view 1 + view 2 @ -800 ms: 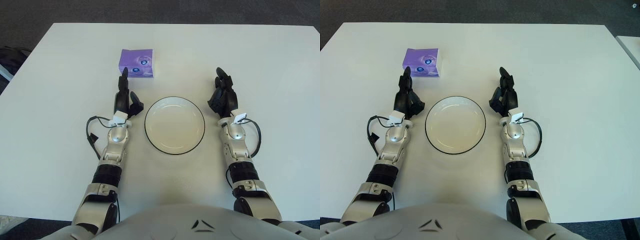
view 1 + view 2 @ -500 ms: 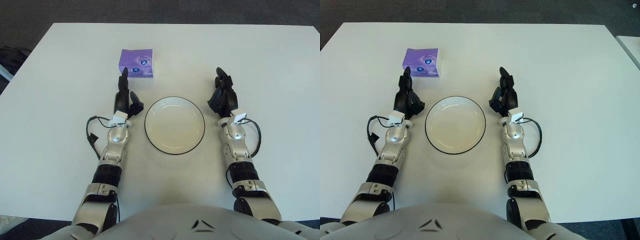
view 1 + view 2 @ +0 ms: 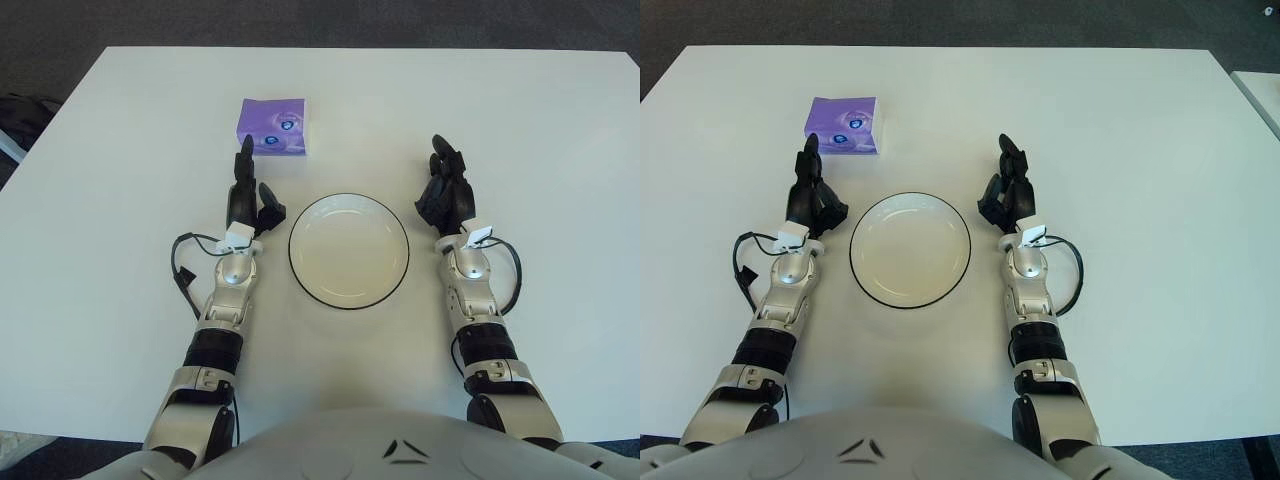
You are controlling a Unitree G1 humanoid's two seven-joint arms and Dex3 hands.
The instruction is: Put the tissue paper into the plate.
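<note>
A purple tissue packet [image 3: 272, 126] lies flat on the white table [image 3: 120, 250], far left of centre. An empty white plate with a dark rim [image 3: 349, 250] sits in the middle. My left hand [image 3: 247, 190] rests left of the plate, fingers open and pointing at the packet, its tips just short of the packet's near edge and holding nothing. My right hand [image 3: 445, 190] rests right of the plate, fingers relaxed and empty.
The table's far edge [image 3: 360, 48] meets dark carpet. A dark object [image 3: 20, 115] lies off the table's left side. A black cable [image 3: 182, 270] loops beside my left wrist.
My left hand has barely moved. The right hand, plate and packet have not moved.
</note>
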